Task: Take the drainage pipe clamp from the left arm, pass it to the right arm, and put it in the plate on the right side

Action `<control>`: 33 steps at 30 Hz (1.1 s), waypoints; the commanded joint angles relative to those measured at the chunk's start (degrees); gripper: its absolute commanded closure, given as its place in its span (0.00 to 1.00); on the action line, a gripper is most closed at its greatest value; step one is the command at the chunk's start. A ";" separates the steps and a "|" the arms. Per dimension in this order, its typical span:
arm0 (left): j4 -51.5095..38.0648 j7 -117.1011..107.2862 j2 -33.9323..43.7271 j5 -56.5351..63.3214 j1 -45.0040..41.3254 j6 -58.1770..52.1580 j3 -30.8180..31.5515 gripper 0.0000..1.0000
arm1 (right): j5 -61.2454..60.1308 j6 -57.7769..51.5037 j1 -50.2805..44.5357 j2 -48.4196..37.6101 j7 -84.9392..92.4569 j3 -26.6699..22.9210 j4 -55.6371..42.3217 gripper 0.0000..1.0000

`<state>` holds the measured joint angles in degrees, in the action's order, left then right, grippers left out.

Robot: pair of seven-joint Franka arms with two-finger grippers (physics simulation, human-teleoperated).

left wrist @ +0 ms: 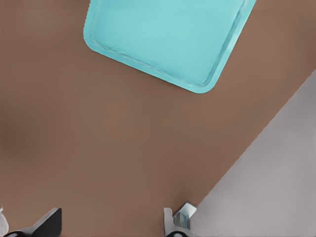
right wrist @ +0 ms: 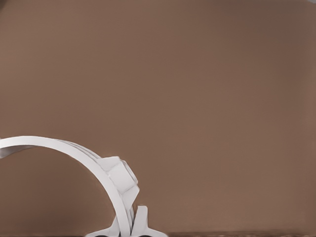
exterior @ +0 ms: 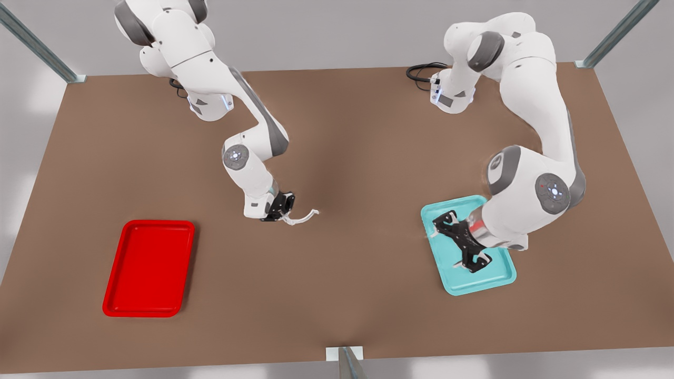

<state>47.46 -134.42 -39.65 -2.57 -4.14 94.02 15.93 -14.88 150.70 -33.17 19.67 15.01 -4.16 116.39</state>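
Item: drainage pipe clamp [exterior: 301,217], pinched in right gripper [exterior: 280,209]; handover judged done.
Left gripper [exterior: 462,242] spread, idle over teal tray [exterior: 499,278]. Next: carry to plate [exterior: 149,268], 8 o'clock.

Brown table [exterior: 368,142] on pale grey floor [exterior: 31,105]; metal struts [exterior: 37,45] at upper corners, another bottom centre.

My right pincer [exterior: 284,209] is low near the middle of the desk [exterior: 358,158], its arm bent down, fingers closed on the drainage pipe clamp [exterior: 303,217]. My left pincer [exterior: 462,241] hangs on the front view's right, fingers spread wide apart.
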 commanded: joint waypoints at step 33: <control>28.65 141.89 20.93 8.46 2.20 -22.83 -5.47 0.00 | 11.79 -60.50 22.80 3.02 6.37 -13.07 -34.82 0.00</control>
<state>76.14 -13.65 -18.82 5.85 -1.94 71.70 10.44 -8.74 126.75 -9.43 24.27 44.07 -17.10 84.68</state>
